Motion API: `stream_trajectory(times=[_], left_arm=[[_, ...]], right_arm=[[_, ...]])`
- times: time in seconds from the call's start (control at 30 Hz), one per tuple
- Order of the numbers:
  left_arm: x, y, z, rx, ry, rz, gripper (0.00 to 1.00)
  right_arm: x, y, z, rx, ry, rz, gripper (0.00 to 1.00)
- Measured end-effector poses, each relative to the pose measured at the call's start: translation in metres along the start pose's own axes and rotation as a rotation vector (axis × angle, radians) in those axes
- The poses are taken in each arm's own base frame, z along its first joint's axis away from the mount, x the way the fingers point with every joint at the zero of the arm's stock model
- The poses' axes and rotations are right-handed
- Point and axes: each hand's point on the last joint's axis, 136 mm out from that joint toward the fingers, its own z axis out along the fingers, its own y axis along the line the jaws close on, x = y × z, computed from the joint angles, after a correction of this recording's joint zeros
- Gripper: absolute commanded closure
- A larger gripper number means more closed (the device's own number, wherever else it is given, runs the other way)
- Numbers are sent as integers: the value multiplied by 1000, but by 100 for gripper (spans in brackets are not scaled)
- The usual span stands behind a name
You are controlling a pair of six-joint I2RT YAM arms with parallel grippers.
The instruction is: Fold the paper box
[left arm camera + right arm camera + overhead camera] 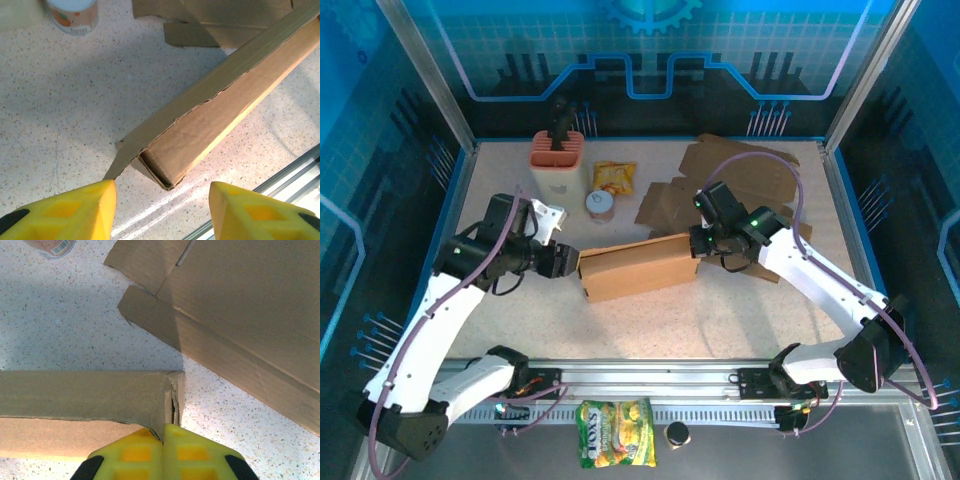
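The left gripper [162, 190] stands half open. The box [210, 120] has its open end just ahead of the fingers, with bare table [65, 100] to their left. The right gripper [163, 432] is pressed closed against the box's other end edge.

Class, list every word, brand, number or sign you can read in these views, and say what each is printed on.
Only one word can be read for certain.
Green and yellow snack bag: white lettering down its left side, reading "LAY'S".
Can: orange-printed label, no legible word.
Barcode on the can: digits too small.
Yellow packet: print too small.
Paper box: plain brown, no print.
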Motion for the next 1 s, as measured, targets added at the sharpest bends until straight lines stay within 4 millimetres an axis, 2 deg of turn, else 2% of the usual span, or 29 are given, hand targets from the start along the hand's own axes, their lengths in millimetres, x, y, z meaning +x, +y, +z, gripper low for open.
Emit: stream_trajectory(times=[0.23, 0.4, 0.5, 1.0], left_arm=[[4, 13, 23, -38, 82, -2, 53], [7, 17, 27, -52, 96, 12, 56], [10, 19, 29, -59, 104, 23, 63], [14, 22, 39, -64, 144, 19, 82]], right_arm=[[1, 0, 0, 2, 4, -2, 100], [1, 1, 0, 0, 4, -4, 100], [1, 1, 0, 0, 4, -4, 100], [1, 1, 0, 0, 5, -3, 100]])
